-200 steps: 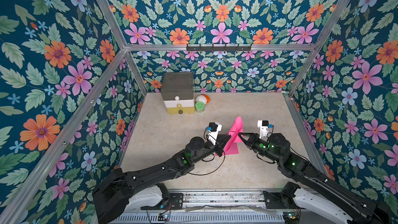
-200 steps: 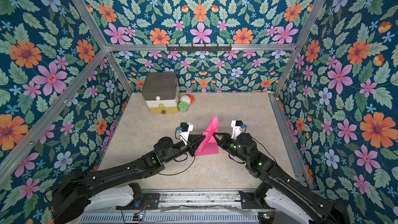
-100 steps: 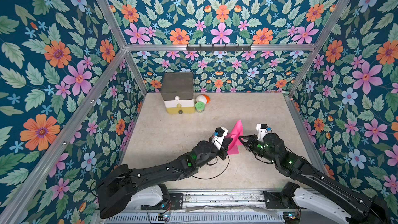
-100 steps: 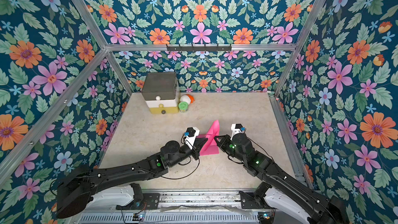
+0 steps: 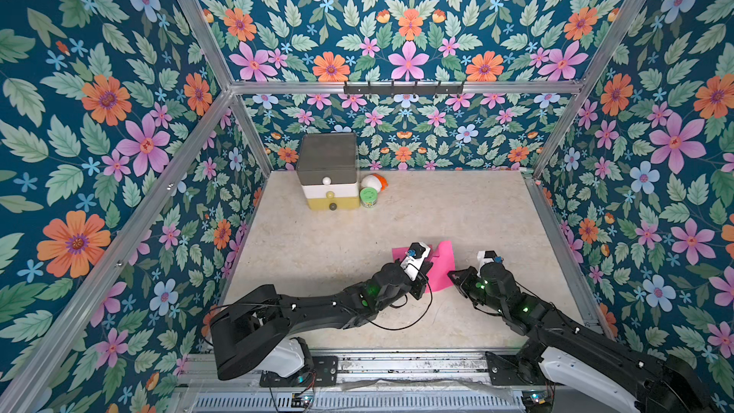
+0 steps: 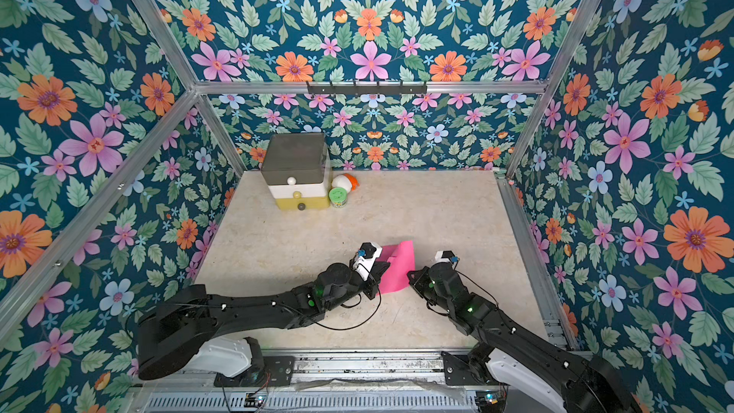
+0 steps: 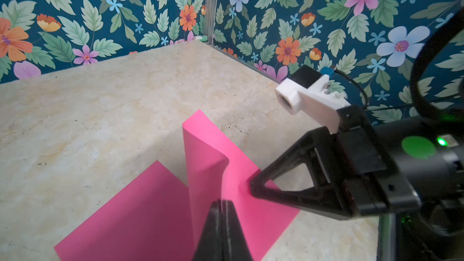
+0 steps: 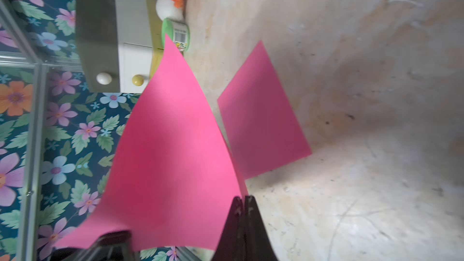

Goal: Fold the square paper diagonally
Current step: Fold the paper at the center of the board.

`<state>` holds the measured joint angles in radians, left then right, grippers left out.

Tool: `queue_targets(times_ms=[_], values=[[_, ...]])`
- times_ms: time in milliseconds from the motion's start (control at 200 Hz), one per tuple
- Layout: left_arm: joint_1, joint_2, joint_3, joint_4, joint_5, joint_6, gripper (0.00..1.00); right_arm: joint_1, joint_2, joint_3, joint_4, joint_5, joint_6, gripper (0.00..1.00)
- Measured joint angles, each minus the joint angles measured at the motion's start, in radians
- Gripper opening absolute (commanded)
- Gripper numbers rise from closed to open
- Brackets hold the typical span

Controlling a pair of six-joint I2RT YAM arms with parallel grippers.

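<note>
Loads of free tabletop in both top views, the whole middle and right of the frame is bare right up to the back wall. Only clutter sits upper left on it: a small three-drawer chest with a green tub and an orange-and-white toy just beside it. Lower centre is tight: the pink paper, partly raised, sits squeezed between the left arm and right arm.

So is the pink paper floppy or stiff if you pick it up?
Probably floppy: the pink paper curves up in a soft bend where the left tool pinches it. Likely very light, since that thin flap stands up from two small pinches. It would probably slide on the smooth table if pushed, not roll.
</note>
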<state>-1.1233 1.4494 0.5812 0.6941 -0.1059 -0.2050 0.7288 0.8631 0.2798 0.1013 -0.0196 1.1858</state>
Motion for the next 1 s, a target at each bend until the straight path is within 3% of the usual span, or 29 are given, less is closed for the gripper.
queue_targets(times_ms=[290,590,1000], values=[[-0.019,0.176,0.015,0.095,0.002,-0.059,0.00,-0.039,-0.004,-0.117,0.106,-0.030,0.021,0.00],[-0.045,0.247,0.034,0.143,-0.004,-0.085,0.00,-0.069,0.022,-0.177,0.149,-0.040,0.024,0.00],[-0.061,0.304,0.044,0.143,-0.018,-0.084,0.00,-0.095,0.000,-0.216,0.164,-0.045,0.050,0.24]])
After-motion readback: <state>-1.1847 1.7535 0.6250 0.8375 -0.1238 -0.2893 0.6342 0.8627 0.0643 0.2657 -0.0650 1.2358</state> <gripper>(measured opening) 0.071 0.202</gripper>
